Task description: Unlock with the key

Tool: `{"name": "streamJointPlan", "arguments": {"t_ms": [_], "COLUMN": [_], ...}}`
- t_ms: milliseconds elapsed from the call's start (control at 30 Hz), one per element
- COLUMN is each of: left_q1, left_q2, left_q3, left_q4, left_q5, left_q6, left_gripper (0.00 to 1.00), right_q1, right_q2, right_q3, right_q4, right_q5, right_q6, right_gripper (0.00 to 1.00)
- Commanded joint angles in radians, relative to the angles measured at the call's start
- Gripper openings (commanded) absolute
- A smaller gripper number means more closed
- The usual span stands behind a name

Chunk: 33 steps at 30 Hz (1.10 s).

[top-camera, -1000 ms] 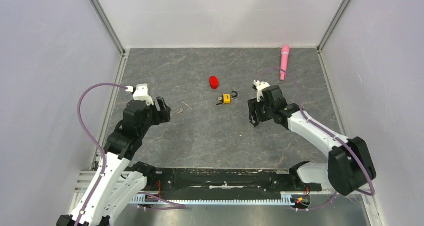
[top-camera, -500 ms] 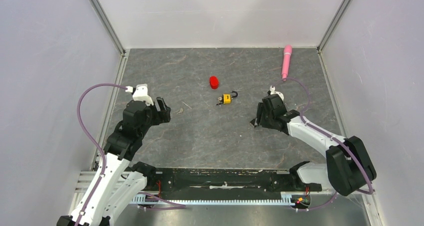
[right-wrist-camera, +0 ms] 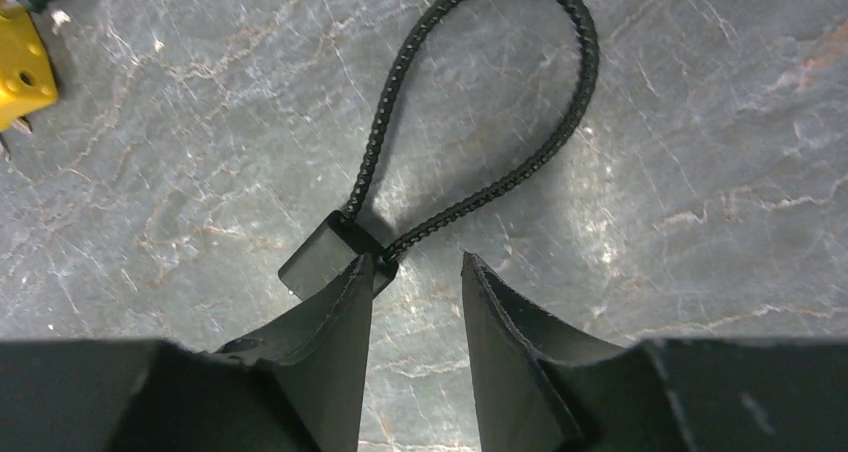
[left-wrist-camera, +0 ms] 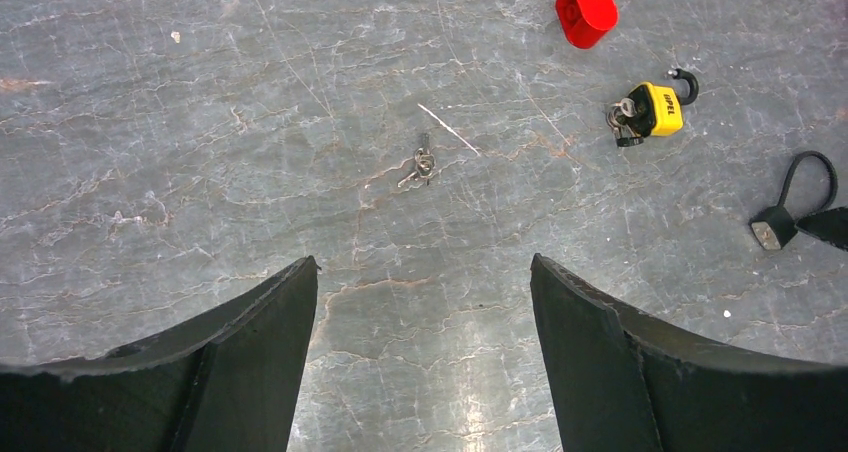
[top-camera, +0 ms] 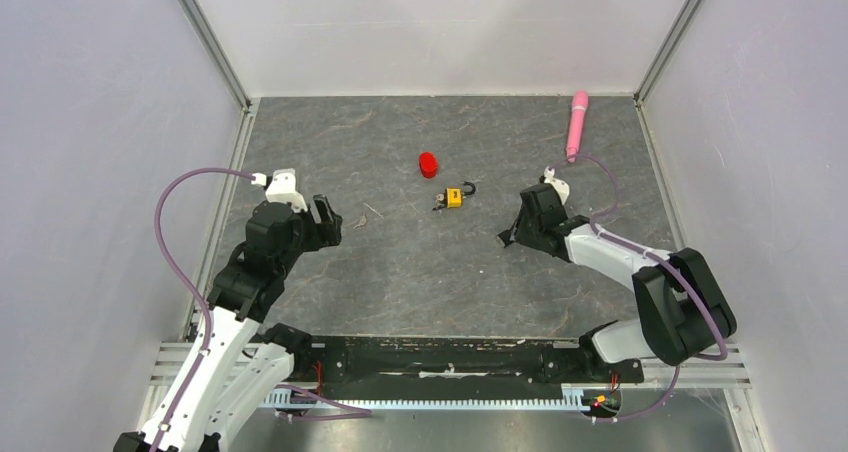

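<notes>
The tiny silvery key lies on the grey floor ahead of my left gripper, which is wide open and empty; in the top view the key sits just right of that gripper. The yellow padlock lies mid-table with its black shackle swung out; it also shows in the left wrist view. My right gripper is low over the floor, right of the padlock, its jaws slightly apart with nothing between them. Its left fingertip overlaps the block end of a black cord loop.
A red cap lies behind the padlock. A pink stick lies at the back right. A thin pale sliver lies near the key. White walls enclose the floor on three sides.
My right arm has lowered and drawn its gripper down to the floor by the black cord. The left arm, key and padlock have not moved.
</notes>
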Motion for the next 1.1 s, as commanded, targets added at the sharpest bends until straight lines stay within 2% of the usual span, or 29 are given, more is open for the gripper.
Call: {"name": "streamJointPlan", "arguments": {"t_ms": [0,200,400,567,1067], "left_q1": [-0.002,-0.003,-0.003,-0.002,-0.002], "left_q2": [-0.006,-0.001,0.001,0.002,0.005], "left_q3": [-0.003,-0.003,-0.003,-0.003,-0.004], "left_q4": [0.020,0.020,0.019,0.022,0.021], "left_q5": [0.010,0.011,0.011,0.013,0.012], "left_q6": [0.063,0.065,0.065,0.065,0.066], "left_gripper": [0.82,0.82,0.82,0.82,0.82], "right_q1": [-0.011,-0.036,-0.050,-0.068,-0.141], "right_q2": [0.054,0.094,0.089,0.070,0.244], "right_q3": [0.020,0.062,0.090,0.102,0.207], "right_q4": [0.039,0.051,0.034,0.011,0.054], "right_q5": [0.037,0.009,-0.019,0.014,-0.083], "right_q6": [-0.002,-0.078,-0.174,-0.238,-0.293], "right_gripper": [0.36,0.27,0.27,0.31,0.41]}}
